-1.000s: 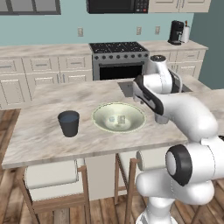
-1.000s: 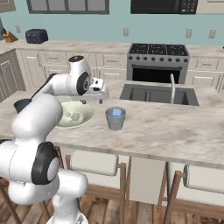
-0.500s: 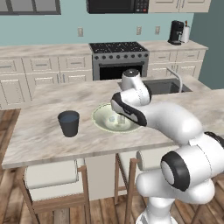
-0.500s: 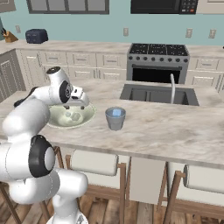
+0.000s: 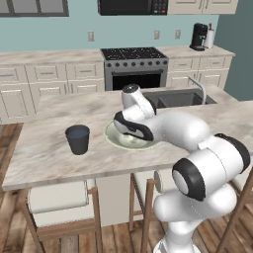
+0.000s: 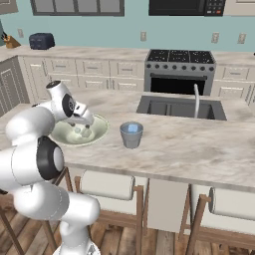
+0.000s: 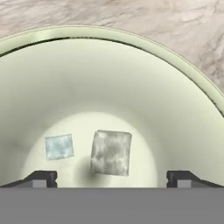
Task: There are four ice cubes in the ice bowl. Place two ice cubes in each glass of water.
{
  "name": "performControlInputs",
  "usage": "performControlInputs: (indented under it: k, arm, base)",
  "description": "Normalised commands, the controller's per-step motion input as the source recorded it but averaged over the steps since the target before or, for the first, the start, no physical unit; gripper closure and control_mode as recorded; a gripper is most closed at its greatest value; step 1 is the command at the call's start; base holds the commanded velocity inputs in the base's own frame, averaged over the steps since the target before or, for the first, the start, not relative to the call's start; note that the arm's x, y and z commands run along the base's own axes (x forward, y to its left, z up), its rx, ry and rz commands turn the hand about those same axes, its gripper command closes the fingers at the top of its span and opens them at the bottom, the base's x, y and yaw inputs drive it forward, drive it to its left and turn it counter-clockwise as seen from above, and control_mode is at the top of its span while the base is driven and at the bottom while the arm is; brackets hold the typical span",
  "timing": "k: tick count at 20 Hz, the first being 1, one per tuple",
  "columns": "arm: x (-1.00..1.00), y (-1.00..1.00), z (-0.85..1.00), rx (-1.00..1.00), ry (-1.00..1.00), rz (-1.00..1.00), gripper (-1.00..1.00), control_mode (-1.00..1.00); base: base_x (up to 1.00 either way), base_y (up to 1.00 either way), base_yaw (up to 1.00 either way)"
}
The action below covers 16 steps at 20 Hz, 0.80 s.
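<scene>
**Open fingers poised over ice in bowl**

Two ice cubes [image 7: 111, 152] lie on the floor of the ice bowl [image 7: 183, 109], just ahead of the gripper [image 7: 112, 178], whose fingers [image 7: 42, 178] are spread wide, grasping nothing. One cube sits between the tips; the bowl's rim curves beyond them.

I'm working in a home kitchen. Ahead of me a marble-topped island counter [image 5: 49, 148] carries a sunken steel sink [image 6: 180, 107] with a curved tap [image 6: 196, 97], and cushioned wooden stools [image 6: 109, 185] tuck under it. Behind stand a stainless range with black burners [image 5: 134, 69], cream panelled cabinets [image 5: 49, 81], a black microwave [image 5: 132, 6] on the teal wall [image 5: 74, 34], and a black coffee maker [image 5: 198, 36].
</scene>
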Motion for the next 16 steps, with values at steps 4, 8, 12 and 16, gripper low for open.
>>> performControlInputs:
  k: [4,8,12,16]
  arm:
    - [0.0,0.0,-0.16,0.0,0.02,-0.12,-1.0,-1.0]
    - [0.0,-0.04,-0.1,0.02,0.0,-0.1,-1.0,-1.0]
    - [0.04,-0.2,-0.07,0.02,0.0,-0.06,-1.0,-1.0]
    - [0.01,-0.22,0.0,0.03,0.0,-0.04,-1.0,-1.0]
  base:
    - [0.0,0.0,0.0]
    - [0.0,0.0,0.0]
    - [0.0,0.0,0.0]
    - [0.0,0.0,0.0]
